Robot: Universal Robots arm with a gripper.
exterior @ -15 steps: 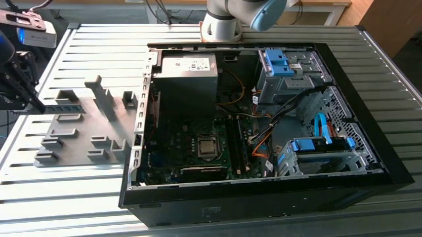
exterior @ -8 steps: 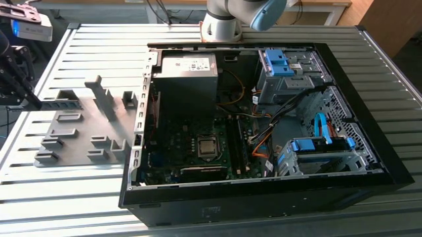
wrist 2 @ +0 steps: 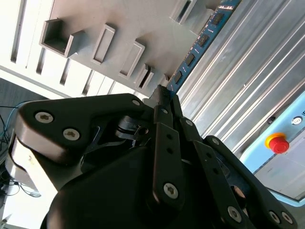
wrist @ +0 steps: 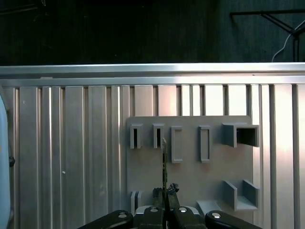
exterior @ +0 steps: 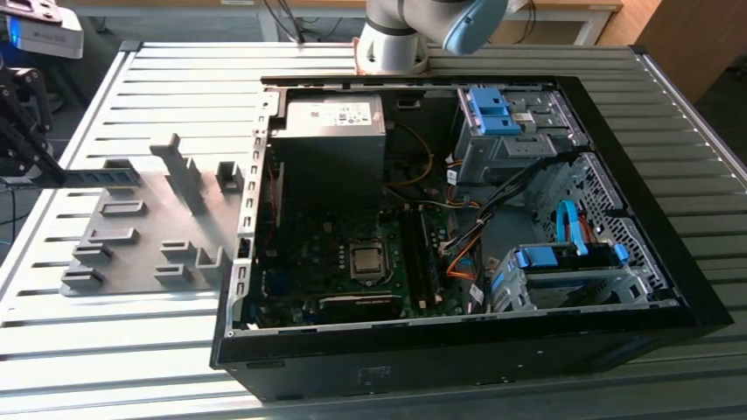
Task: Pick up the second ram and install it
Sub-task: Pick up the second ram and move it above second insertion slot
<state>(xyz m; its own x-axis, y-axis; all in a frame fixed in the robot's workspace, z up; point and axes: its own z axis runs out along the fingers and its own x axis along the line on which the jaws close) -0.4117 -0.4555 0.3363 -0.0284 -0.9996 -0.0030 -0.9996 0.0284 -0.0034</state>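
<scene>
One end only is gripped: the claw [wrist 2: 164, 95] is closed on the near end of the second ram [wrist 2: 200, 43], fingertips pinched against the board's two faces. The rest of the blue-green stick reaches out unsupported past the edge of the grey holder [wrist 2: 157, 33] and over the slatted bench [wrist 2: 248, 71]. In the first wrist view the stick appears edge-on above the holder's row of slots; whether its lower edge is clear of them cannot be told. In the exterior view claw and stick sit at the exterior view's left, well apart from the open computer case [exterior: 467, 341].

Likely hazards, as judged from this pose:
- Pivoting in the grip. An end hold leaves a long free length, so any knock could swing the stick between the fingertips and spoil its alignment.
- Snagging. If the stick is carried sideways while low, its free end could catch a raised wall of the holder.
- Entry into the case. The motherboard [exterior: 315, 262] lies deep behind the case wall, and loose cables [exterior: 461, 249] crowd one side of it; a tilted stick could strike either
</scene>
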